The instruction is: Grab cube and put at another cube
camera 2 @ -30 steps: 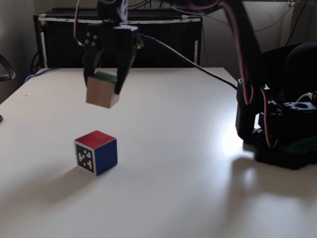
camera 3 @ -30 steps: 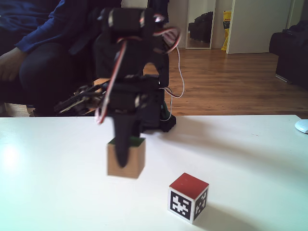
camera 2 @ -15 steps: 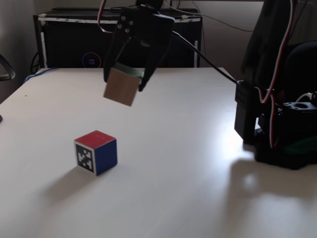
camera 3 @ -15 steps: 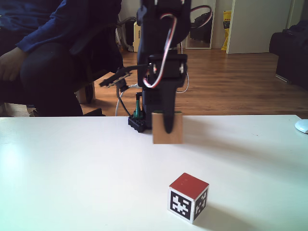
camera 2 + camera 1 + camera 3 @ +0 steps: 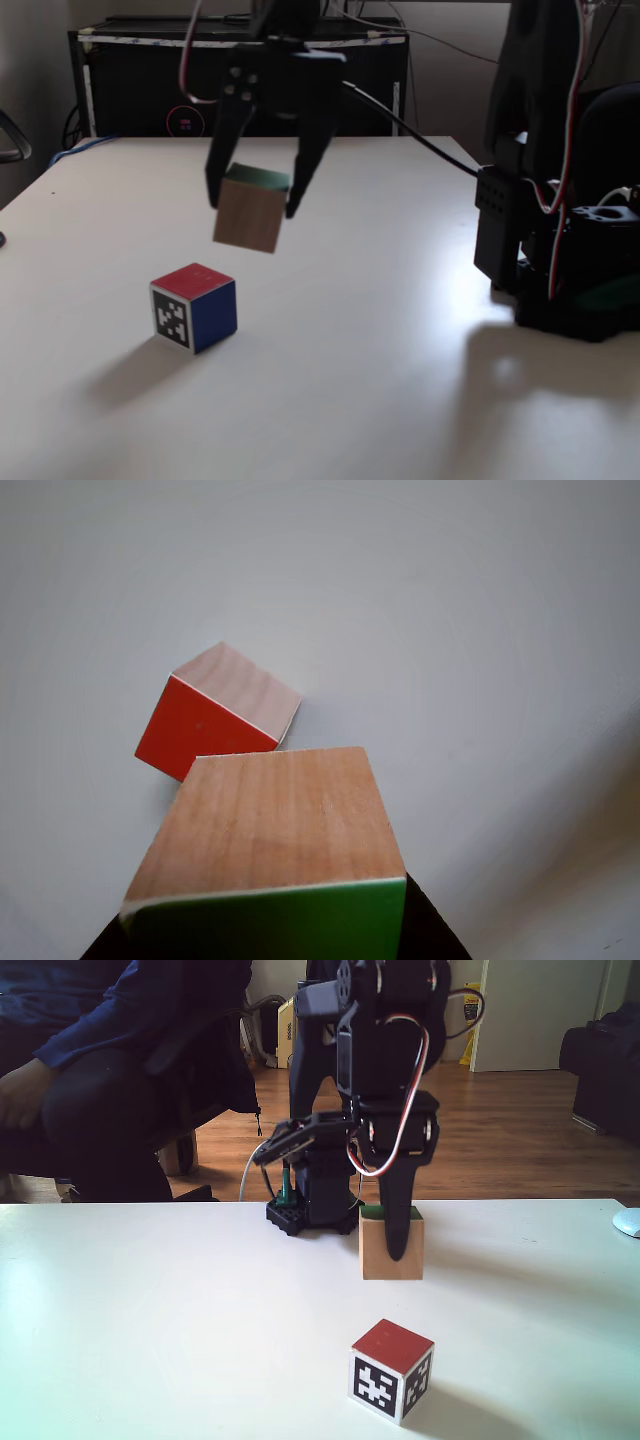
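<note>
The claw (image 5: pixel 252 208) pinches the green-topped cube (image 5: pixel 249 213) in mid-air above the white table (image 5: pixel 380 330); the red-topped cube (image 5: pixel 193 306) sits on the table, down-left in that fixed view.

My white tabletop (image 5: pixel 350 330) carries a bright glare patch near its right side. Behind it, a low black cabinet (image 5: pixel 130 90) stands against the wall. In a fixed view: wooden floor (image 5: pixel 500 1130), white door (image 5: pixel 540 1010), seated person (image 5: pixel 90 1070) in blue, dark sofa (image 5: pixel 605 1070).
</note>
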You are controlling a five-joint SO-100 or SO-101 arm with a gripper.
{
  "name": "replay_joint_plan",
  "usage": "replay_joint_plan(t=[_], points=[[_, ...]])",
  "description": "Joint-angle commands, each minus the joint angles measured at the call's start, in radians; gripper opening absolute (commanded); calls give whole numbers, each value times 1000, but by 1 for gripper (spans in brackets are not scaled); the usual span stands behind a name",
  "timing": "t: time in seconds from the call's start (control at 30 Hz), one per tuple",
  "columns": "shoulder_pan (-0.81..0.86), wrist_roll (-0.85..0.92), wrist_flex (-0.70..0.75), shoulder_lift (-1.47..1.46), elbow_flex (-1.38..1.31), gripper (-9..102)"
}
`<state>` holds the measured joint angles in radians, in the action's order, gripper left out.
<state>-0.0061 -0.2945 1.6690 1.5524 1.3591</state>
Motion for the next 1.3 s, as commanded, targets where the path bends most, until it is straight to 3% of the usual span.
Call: replay_joint_plan(t=[0.0, 0.67, 1.27], points=[[5, -6, 8, -29, -81, 17], [34, -8, 87, -241, -367, 17], [26, -9, 91, -356, -443, 17]])
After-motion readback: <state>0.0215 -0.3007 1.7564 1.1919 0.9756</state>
